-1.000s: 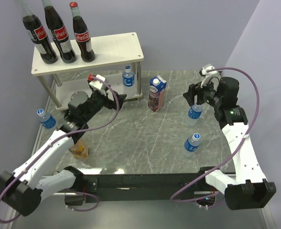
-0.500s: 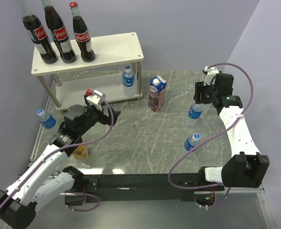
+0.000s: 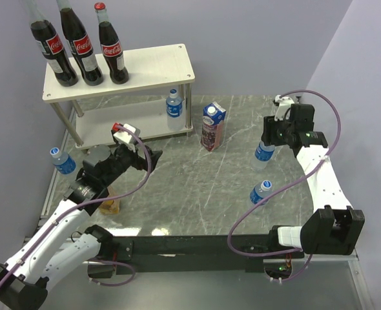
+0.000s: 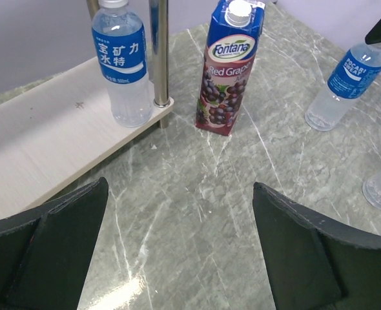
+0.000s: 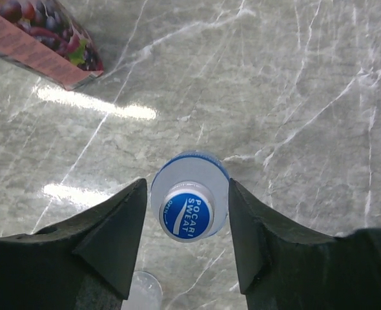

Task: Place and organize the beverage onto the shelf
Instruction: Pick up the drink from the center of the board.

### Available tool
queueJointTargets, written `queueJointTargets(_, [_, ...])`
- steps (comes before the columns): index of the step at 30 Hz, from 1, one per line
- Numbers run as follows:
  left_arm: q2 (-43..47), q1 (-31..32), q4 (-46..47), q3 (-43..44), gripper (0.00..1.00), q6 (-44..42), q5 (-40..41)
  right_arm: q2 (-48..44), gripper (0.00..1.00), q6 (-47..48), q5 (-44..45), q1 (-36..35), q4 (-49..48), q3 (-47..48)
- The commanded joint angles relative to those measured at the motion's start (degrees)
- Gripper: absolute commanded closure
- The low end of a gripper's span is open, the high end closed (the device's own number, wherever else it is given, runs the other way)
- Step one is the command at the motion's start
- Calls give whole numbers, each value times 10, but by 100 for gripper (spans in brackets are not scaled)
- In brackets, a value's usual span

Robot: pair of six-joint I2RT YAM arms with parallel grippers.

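Blue-capped water bottle (image 5: 189, 214) stands between right gripper (image 5: 186, 188) fingers, which appear to touch it; grip unconfirmed. Left gripper (image 4: 179, 190) is spread fully, empty, above marble table (image 4: 197, 258).

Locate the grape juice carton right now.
Top view: the grape juice carton stands on the table, just right of the shelf and the water bottle on its lower board.

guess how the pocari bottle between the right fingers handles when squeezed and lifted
Clear thin plastic, so the Pocari bottle probably flexes under the fingers. Smooth round sides may slip or twist. Tall and narrow, it could tip if nudged.
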State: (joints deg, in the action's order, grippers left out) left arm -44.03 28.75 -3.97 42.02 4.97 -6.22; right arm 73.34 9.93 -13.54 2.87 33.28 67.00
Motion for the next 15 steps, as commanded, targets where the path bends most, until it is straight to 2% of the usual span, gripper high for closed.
queueJointTargets(1, [0, 2, 17, 3, 1, -6, -22, -18, 41, 1, -8, 1, -1, -10])
queueJointTargets(9, [13, 2, 31, -8, 0, 7, -18, -21, 54, 4, -18, 1, 3, -19])
queueJointTargets(12, [9, 2, 35, -11, 1, 11, -45, -22, 77, 7, -21, 1, 7, -13])
queueJointTargets(13, [8, 2, 51, -15, 1, 14, -54, -25, 93, 8, -21, 1, 7, -10])
queueJointTargets(14, [6, 2, 57, -18, 0, 14, -63, -29, 99, 9, -22, 1, 7, -7])
queueJointTargets(15, [3, 2, 63, -20, 1, 11, -89, -41, 100, 9, -25, 1, 9, -3])
